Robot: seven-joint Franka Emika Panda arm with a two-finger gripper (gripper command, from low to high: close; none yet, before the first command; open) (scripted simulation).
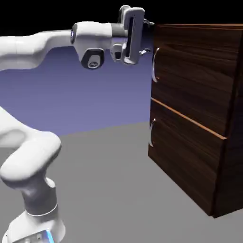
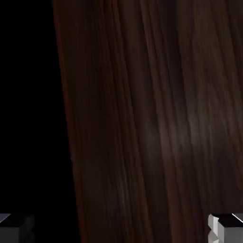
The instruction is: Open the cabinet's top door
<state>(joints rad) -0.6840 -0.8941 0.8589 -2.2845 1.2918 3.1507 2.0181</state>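
At the cabinet's upper end, in the exterior view, my white two-finger gripper [image 1: 147, 37] has its fingers spread wide, one above the other, with nothing between them. The large dark-brown wood-grain cabinet [image 1: 187, 121] stands to the exterior view's right, and its top door, the upper dark wood-grain panel [image 1: 199, 71], looks shut. I judge the approach well along and the opening itself undone: the grip and the pull are left. The curved silver bar handle [image 1: 155, 65] of that door is near my fingertips, mostly lower than they are; I can't tell how far apart they are in depth. I think I need to come down before closing.

In the hand view, dark wood grain fills most of what I see, black beside it. My two grey fingertips [image 2: 121, 228] sit far apart at the bottom edge. No handle shows here.
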